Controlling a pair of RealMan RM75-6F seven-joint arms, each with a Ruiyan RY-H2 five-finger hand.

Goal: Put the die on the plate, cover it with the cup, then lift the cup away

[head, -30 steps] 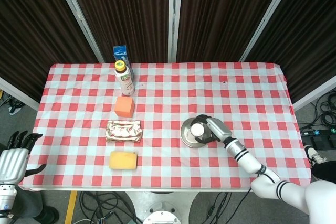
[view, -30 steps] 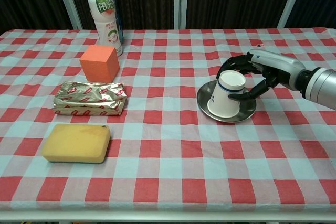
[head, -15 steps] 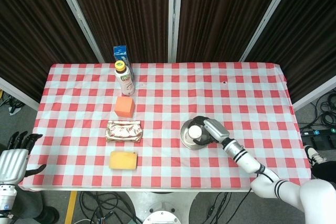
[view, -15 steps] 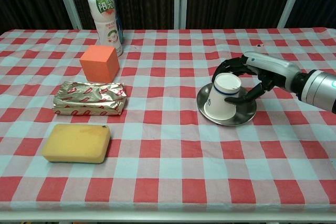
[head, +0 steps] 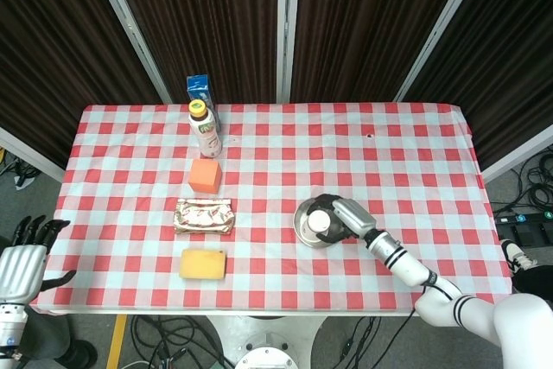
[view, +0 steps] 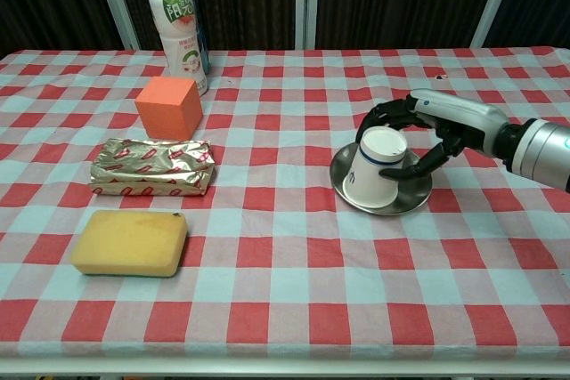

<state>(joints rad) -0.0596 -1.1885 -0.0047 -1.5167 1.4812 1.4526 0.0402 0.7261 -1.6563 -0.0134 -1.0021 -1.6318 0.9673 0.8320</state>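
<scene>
Risk: right hand [view: 427, 135] grips the upturned cup [view: 372, 168], tilted on the plate [view: 414, 199]; dragging could slide the plate or spill the die, which is hidden.

Left of plate, near to far: one sponge [view: 129, 242], one foil packet [view: 152, 167], one orange block [view: 168, 106], one bottle [view: 177, 21].

Left hand [head: 24, 258]: fingers apart, empty.

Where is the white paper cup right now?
In the chest view the cup sits upside down and tilted on the metal plate, right of the table's middle, with the right hand wrapped around it.
</scene>
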